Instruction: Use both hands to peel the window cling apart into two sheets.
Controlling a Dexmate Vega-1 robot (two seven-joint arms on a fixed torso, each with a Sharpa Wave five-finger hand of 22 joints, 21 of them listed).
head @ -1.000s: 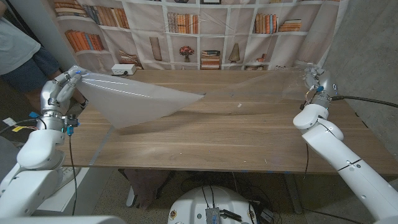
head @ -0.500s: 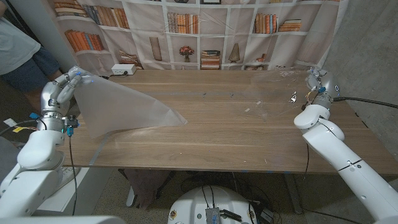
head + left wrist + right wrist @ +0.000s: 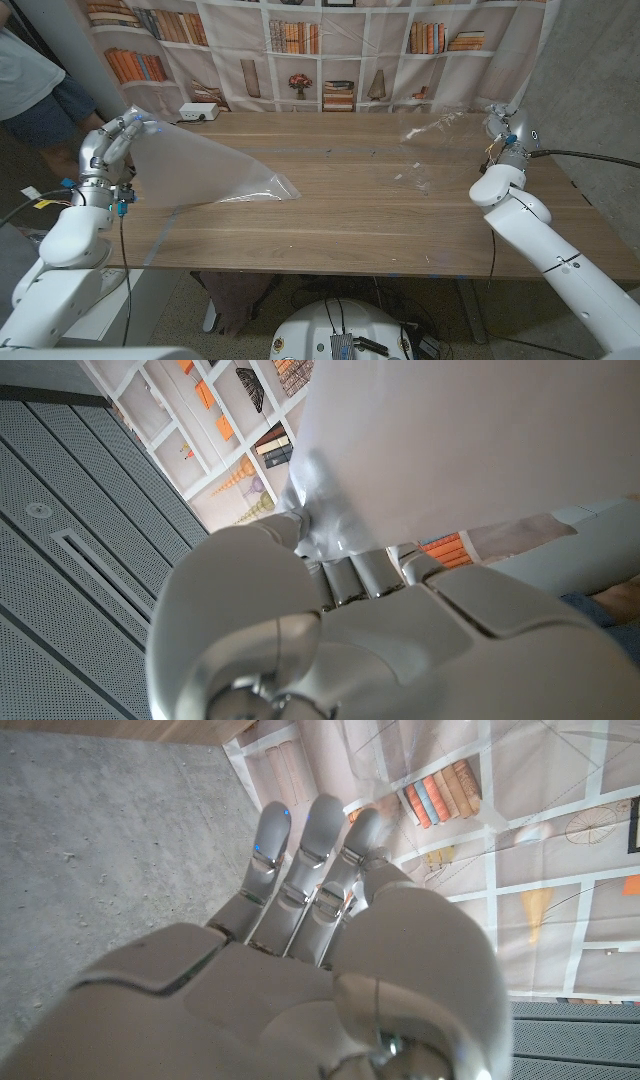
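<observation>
Apart now, the left hand (image 3: 108,146) is gripping a frosted sheet (image 3: 205,170) raised off the table (image 3: 340,210). The right hand (image 3: 503,125) is pinching a clear sheet (image 3: 435,145), arm outstretched.

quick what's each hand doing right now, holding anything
Left hand: grips the frosted sheet at its corner, lifted off the table.
Right hand: holds the clear sheet by its edge, raised.

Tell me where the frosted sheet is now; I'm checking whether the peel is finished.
In the head view the frosted sheet hangs from the left robot hand over the wooden table, on its left side.
</observation>
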